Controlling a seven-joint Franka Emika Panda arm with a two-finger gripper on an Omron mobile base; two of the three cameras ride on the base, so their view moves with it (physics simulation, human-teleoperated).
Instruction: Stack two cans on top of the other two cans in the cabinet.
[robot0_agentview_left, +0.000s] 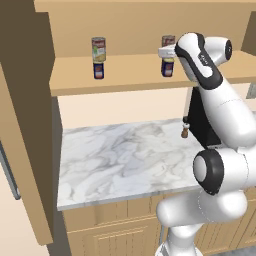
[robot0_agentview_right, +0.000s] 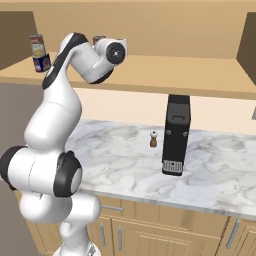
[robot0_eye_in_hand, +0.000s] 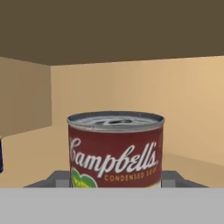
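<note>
You have the pincer (robot0_eye_in_hand: 114, 186) closed on a soup can (robot0_eye_in_hand: 115, 151), which stands upright between the grey fingers (robot0_eye_in_hand: 59, 179) in the hand view; the lower part of its label is cut off there, so you cannot see what it sits on. From the left base view the hand reaches into the cabinet (robot0_agentview_left: 130, 75) near the middle of its open shelf, and the held can (robot0_agentview_left: 168, 41) shows only as a sliver above a short blue can (robot0_agentview_left: 167, 67); the arm's wrist covers where the two meet, so whether they touch is not clear. At the left end of the shelf the other tall can (robot0_agentview_left: 99, 49) stands upright on top of a second blue can (robot0_agentview_left: 98, 70), both in plain sight. In the right base view that left stack (robot0_agentview_right: 38, 51) shows at the far left, while the arm hides nearly all of the right one. Below, on the marble bench (robot0_agentview_left: 120, 160), a black appliance (robot0_agentview_right: 176, 134) stands upright with a small pepper mill (robot0_agentview_right: 153, 139) just beside it; in the left base view the arm cuts off most of the appliance.
</note>
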